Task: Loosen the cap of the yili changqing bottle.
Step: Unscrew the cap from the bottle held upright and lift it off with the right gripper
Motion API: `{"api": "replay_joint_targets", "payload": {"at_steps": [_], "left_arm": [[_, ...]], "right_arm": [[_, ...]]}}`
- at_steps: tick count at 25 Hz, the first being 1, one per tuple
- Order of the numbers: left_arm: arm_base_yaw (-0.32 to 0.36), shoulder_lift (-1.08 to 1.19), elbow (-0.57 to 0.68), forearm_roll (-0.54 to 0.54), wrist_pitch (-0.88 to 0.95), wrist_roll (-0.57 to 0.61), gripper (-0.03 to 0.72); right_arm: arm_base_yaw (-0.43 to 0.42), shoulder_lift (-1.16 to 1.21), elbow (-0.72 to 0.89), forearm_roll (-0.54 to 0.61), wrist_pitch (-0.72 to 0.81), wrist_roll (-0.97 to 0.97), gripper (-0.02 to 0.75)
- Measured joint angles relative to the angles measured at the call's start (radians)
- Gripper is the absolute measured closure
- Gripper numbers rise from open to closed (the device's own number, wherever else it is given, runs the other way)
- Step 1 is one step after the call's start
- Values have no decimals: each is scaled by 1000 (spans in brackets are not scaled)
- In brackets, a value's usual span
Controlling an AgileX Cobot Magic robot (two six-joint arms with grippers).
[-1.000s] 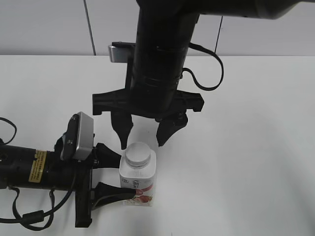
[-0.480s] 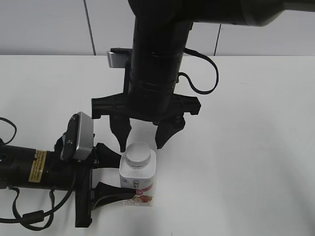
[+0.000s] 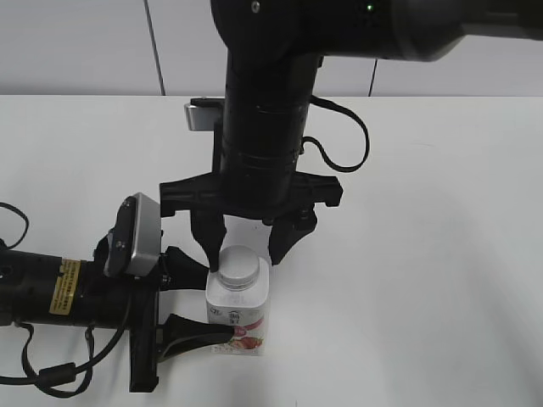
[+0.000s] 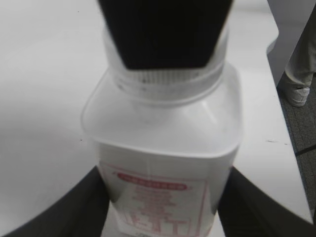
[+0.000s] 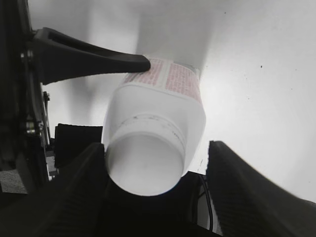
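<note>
The yili changqing bottle stands upright on the white table, white and squarish with a red label. Its white ribbed cap is on the neck. My left gripper is shut on the bottle's body from the left, one finger on each side. The left wrist view shows the bottle between those fingers, with the cap partly hidden. My right gripper hangs over the cap, open, with a finger on either side. In the right wrist view the cap sits between the fingers, close to the left one and apart from the right one.
The white table stretches right and behind the bottle. The left arm's body and cables lie along the front left. A grey wall stands behind. In the left wrist view the table's edge and a person's leg show at the right.
My right gripper has come down from above the bottle until its fingertips flank the cap. The left gripper and bottle have not moved.
</note>
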Motion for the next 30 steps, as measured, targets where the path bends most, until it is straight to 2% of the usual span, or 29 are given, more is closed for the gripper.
{"api": "replay_joint_targets", "payload": {"at_steps": [16, 21, 26, 30], "left_arm": [[0, 0, 0, -1, 2, 0, 276], [0, 0, 0, -2, 3, 1, 276], [0, 0, 0, -3, 3, 1, 276], [0, 0, 0, -3, 3, 1, 276]], "right_arm": [[0, 16, 0, 7, -1, -18, 269], [1, 16, 0, 11, -4, -24, 344], [1, 16, 0, 11, -5, -39, 344], [1, 16, 0, 11, -6, -137, 344]]}}
